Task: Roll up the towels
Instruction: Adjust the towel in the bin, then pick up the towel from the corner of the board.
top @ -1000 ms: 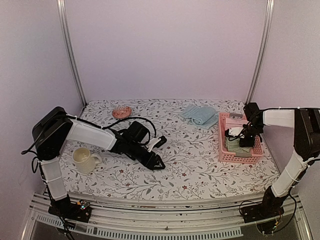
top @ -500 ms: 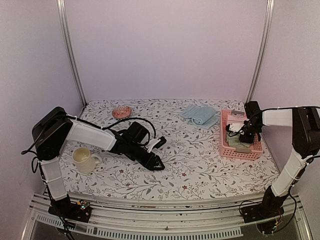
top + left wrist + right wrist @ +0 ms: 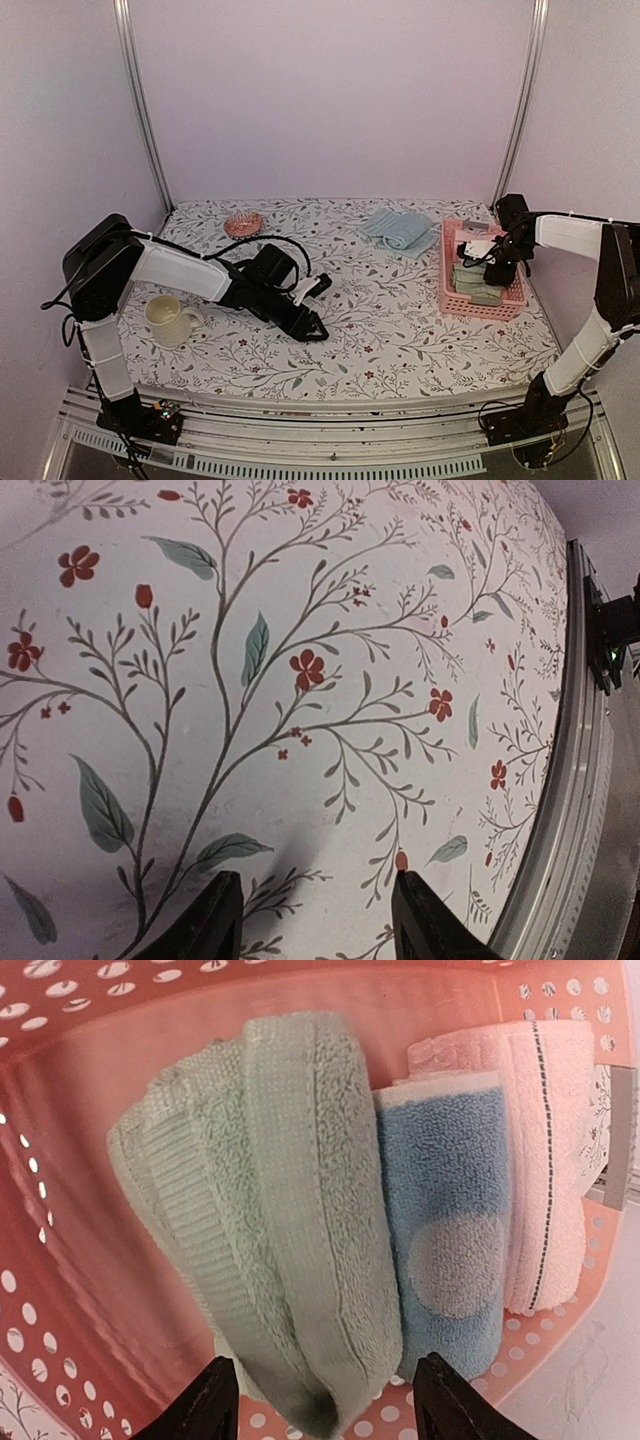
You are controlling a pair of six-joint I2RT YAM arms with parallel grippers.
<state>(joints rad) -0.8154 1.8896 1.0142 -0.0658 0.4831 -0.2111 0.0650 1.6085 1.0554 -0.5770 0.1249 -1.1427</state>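
A: Right claw, status?
B: The right gripper (image 3: 325, 1405) hangs over the pink basket (image 3: 90, 1120) with its jaws spread wide, released. The near end of the sage green towel (image 3: 270, 1220) lies between the two fingertips (image 3: 220, 1405). A gap shows beside the right one, so there is no grasp.

A: Position of that towel?
B: It is in the basket, rolled, and on the left in the wrist view. The blue roll with white dots (image 3: 445, 1240) is pressed against its right side. The pink towel (image 3: 545, 1140) comes next, by the basket wall. All three lie side by side.

A: Second towel?
B: The light blue towel (image 3: 400, 229) is on the table (image 3: 400, 340), at the far side. It lies near the basket's far left corner but outside it. From above it looks partly rolled, with part still flat. The ribbed stripes are just visible.

A: Left arm?
B: It is stretched low across the middle of the table. The left gripper (image 3: 318, 935) is close above the floral cloth, with its jaws parted and holding nothing. Only the leaf-and-flower print shows between the tips. It is well apart from both towels.

A: Other items?
B: A cream mug (image 3: 168, 318) stands upright near the left edge, just beside the left arm. A small pink dish (image 3: 243, 223) sits at the far left, near the back wall.
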